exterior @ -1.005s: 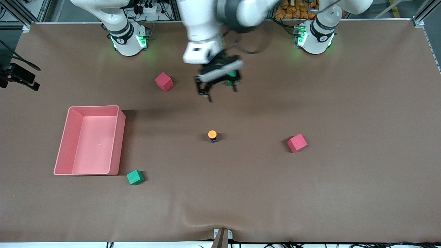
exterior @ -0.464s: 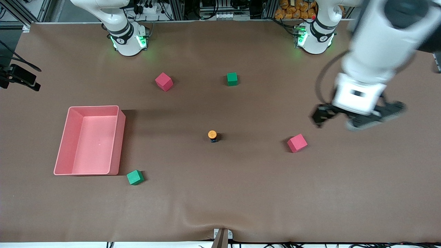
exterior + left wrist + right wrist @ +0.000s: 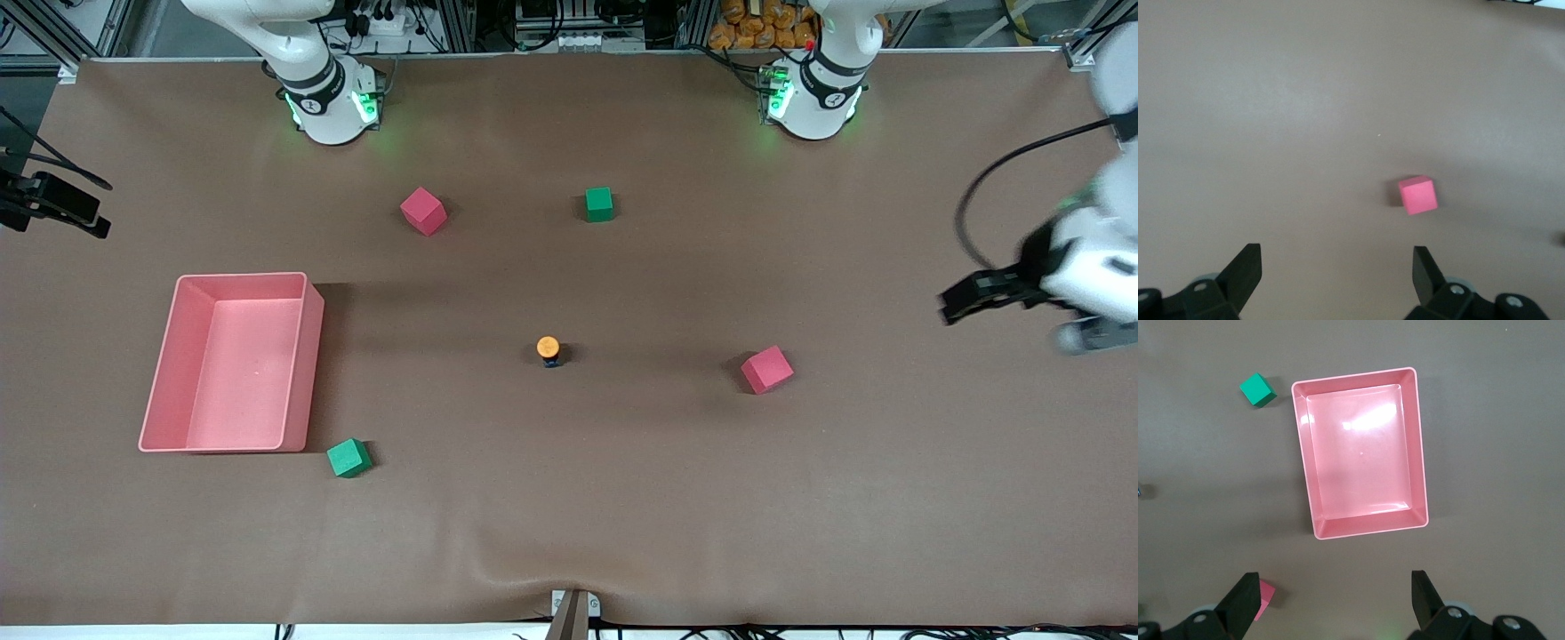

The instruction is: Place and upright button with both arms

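The button (image 3: 548, 348) stands upright on the brown table near its middle, orange cap up, with no gripper near it. My left gripper (image 3: 1022, 316) is open and empty, in the air over the left arm's end of the table, well away from the button. In the left wrist view its fingers (image 3: 1245, 270) are spread wide over the table (image 3: 1305, 133), with a red cube ahead of them. My right gripper (image 3: 1331, 600) is open and empty, high over the table beside the pink tray (image 3: 1418, 453). It shows at the left edge of the front view.
The pink tray (image 3: 307, 356) lies toward the right arm's end. A green cube (image 3: 348, 458) sits beside its nearer corner. A red cube (image 3: 423, 211) and a green cube (image 3: 599, 204) lie near the bases. Another red cube (image 3: 766, 369) lies beside the button toward the left arm's end, and also shows in the left wrist view (image 3: 1417, 195).
My left arm has swung from over the green cube near the bases out to the left arm's end of the table. The button and cubes have not moved.
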`<state>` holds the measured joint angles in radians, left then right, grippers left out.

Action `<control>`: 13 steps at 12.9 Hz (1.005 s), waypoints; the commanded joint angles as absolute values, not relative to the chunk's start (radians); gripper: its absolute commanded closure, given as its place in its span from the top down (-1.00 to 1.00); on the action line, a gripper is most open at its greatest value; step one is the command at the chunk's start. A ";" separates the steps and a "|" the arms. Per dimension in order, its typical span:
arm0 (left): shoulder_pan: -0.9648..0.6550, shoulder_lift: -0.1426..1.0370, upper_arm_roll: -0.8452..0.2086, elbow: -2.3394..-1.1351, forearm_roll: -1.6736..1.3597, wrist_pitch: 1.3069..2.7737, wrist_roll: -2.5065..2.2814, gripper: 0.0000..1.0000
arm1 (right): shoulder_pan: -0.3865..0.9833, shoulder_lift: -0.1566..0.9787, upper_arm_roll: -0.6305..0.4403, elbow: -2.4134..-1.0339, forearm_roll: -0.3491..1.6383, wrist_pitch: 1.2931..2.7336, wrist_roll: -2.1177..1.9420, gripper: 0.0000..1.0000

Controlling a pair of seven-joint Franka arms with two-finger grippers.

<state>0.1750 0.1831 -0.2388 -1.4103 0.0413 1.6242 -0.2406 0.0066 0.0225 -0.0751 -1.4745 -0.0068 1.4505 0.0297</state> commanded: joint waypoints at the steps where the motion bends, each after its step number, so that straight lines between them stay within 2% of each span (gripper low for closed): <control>1: 0.216 0.095 -0.255 -1.508 0.005 1.623 -0.202 1.00 | 0.002 0.060 -0.075 -1.411 -0.002 1.402 0.018 1.00; 3: 0.215 0.084 -0.278 -1.529 0.006 1.626 -0.209 1.00 | 0.005 0.093 -0.075 -1.359 -0.002 1.367 0.018 1.00; 7: 0.216 0.017 -0.310 -1.578 0.012 1.625 -0.206 1.00 | 0.006 0.095 -0.075 -1.356 0.000 1.365 0.018 1.00; 13: 0.213 0.020 -0.331 -1.569 0.017 1.601 -0.187 1.00 | 0.012 0.095 -0.078 -1.356 0.000 1.365 0.018 1.00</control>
<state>0.2073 0.0407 -0.3210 -1.5544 0.0142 1.6131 -0.1975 0.0069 0.0805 -0.0745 -1.3906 -0.0067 1.3880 0.0293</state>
